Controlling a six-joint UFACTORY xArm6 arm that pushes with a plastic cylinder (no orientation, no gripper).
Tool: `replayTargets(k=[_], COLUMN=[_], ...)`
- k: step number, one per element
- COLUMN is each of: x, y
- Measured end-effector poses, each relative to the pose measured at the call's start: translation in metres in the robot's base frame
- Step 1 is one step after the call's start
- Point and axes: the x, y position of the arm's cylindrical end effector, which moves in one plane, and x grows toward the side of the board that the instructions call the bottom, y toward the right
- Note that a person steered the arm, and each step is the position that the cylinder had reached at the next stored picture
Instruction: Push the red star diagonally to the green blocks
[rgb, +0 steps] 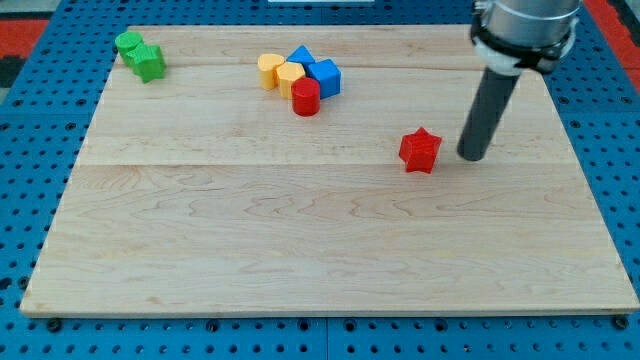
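Observation:
The red star (420, 150) lies on the wooden board at the view's right of centre. My tip (472, 156) rests on the board just to the star's right, a small gap apart from it. Two green blocks, a green cylinder (128, 44) and a green star (148, 62), touch each other at the board's top left corner, far from the red star.
A cluster sits at the top centre: a yellow heart (269, 69), a yellow block (290, 76), a blue triangle (301, 55), a blue cube (324, 77) and a red cylinder (306, 97). The board (300, 250) lies on a blue pegboard.

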Motion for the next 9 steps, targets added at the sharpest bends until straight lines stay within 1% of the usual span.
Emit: replayTargets(k=[1,2,3,4,5,6,7,8,9], x=[-0.03,-0.03,-0.004,-0.003,-0.022,0.001,-0.005,-0.047,-0.064], y=[-0.046,-0.117,-0.084,-0.122,-0.19,-0.196,-0.232,-0.253,-0.254])
